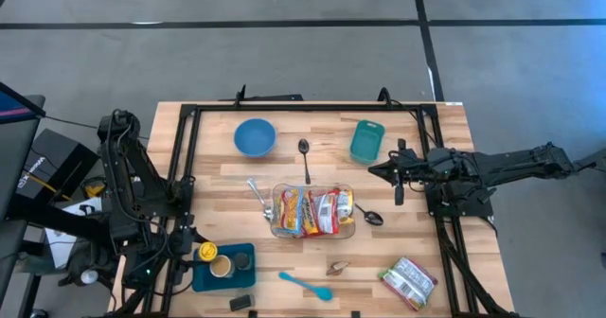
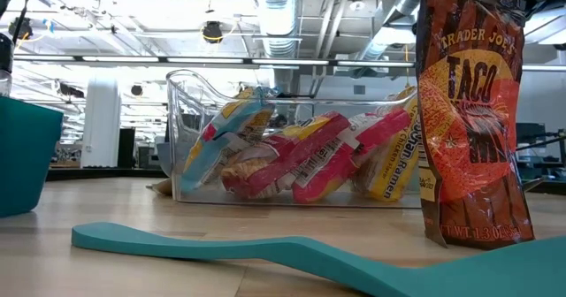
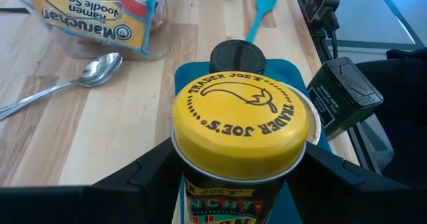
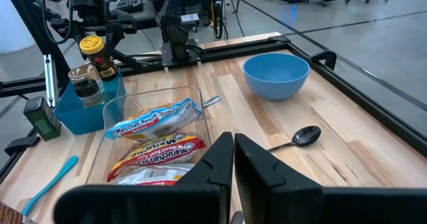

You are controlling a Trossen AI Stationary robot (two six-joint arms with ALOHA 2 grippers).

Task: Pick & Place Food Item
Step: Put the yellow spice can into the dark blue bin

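A jar with a yellow lid [image 3: 241, 121] sits between the fingers of my left gripper [image 3: 240, 184], above the blue tray [image 3: 193, 74] at the table's near left; the jar also shows in the high view [image 1: 206, 252] and the right wrist view [image 4: 91, 47]. A second jar with a black lid [image 3: 238, 56] stands in that tray. A clear tub [image 1: 312, 211] of ramen packets rests on its base at the table's middle. My right gripper [image 1: 372, 172] hangs shut and bare over the right side, fingers together [image 4: 233, 157]. My left gripper pinches the jar's body just under the yellow lid [image 3: 227, 207], one finger [image 3: 143, 177] on each side. The fingers come slanting down from the table's left side. The jar leans slightly; the gripper hides whether its base stands on the tray.
A blue bowl [image 1: 255, 136] and a teal tub [image 1: 367, 141] stand at the back. Spoons [image 1: 304, 157] [image 1: 369, 216] lie near the clear tub. A teal spatula [image 1: 306, 285], a taco bag [image 1: 409, 282] and a small dark box [image 1: 241, 302] lie near the front edge.
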